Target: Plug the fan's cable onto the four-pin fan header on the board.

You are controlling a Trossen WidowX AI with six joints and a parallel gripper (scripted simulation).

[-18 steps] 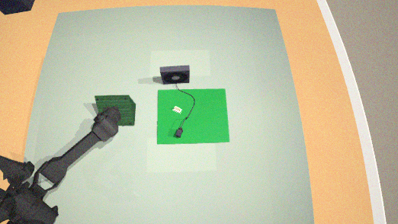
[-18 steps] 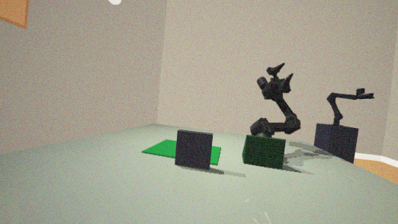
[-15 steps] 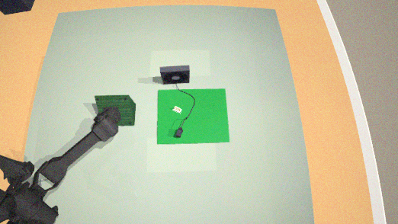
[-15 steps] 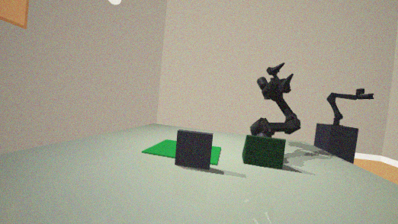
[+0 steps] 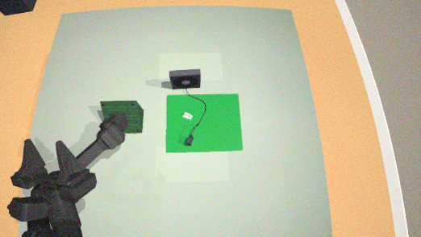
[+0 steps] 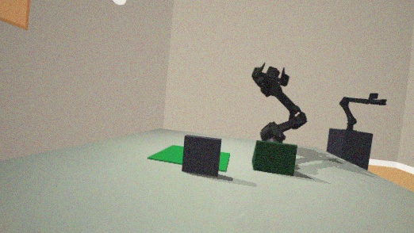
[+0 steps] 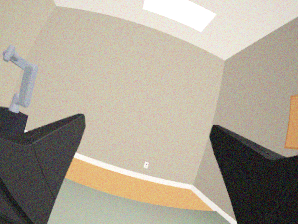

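Observation:
The board (image 5: 226, 137) (image 6: 170, 152) is a flat bright green square. A small whitish header (image 5: 187, 115) stands on its left half; its pins are too small to make out. The dark fan (image 5: 185, 79) (image 6: 201, 155) stands upright behind the board's far edge in the top view. Its thin cable (image 5: 206, 107) curves over the board to the black plug (image 5: 189, 140), which is near the board's front edge, apart from the header. Whether the plug lies flat is unclear. My gripper (image 5: 43, 142) (image 6: 274, 66) (image 7: 149, 126) is open and empty, raised high and far left of the board.
My arm stands on a dark green block (image 5: 135, 117) (image 6: 275, 158) left of the board in the top view. Another arm (image 6: 349, 111) (image 7: 27, 85) stands on a dark box (image 6: 350, 147) farther off. The wrist view shows mostly walls and ceiling.

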